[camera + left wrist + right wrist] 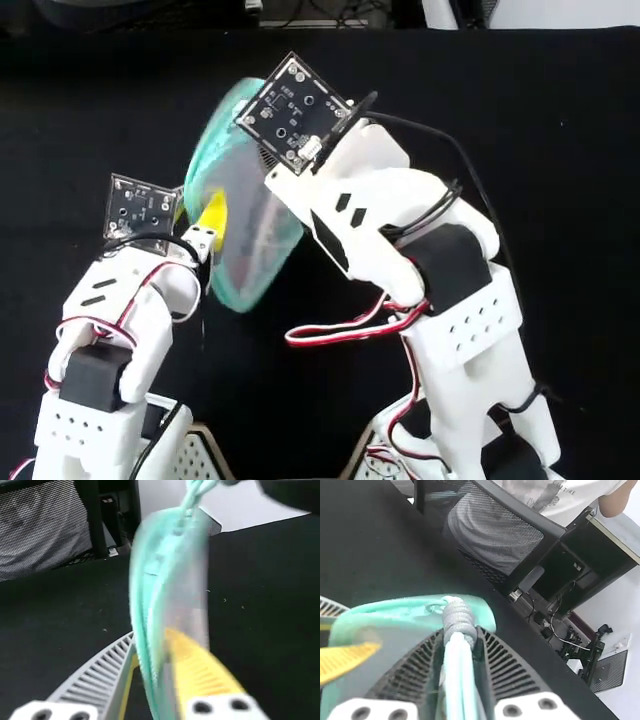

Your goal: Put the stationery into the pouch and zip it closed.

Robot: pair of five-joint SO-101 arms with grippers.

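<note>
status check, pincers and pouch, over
Left pincer shut on pouch. Right pincer shut on its corded zip pull. Pouch held up between both arms, off the black table.

Black cloth-covered tabletop point(560, 130), a few pale specks point(225, 600) on it. Past the tabletop's far edge: grey mesh chair back point(490, 530) in a black frame, and a dark desk point(580, 550) just beside the chair. Lower than the tabletop, under that desk: tangled cables point(560, 635). A black upright post point(95, 515) stands behind the tabletop next to the mesh. More cables point(320, 12) along the tabletop's far edge.
</note>
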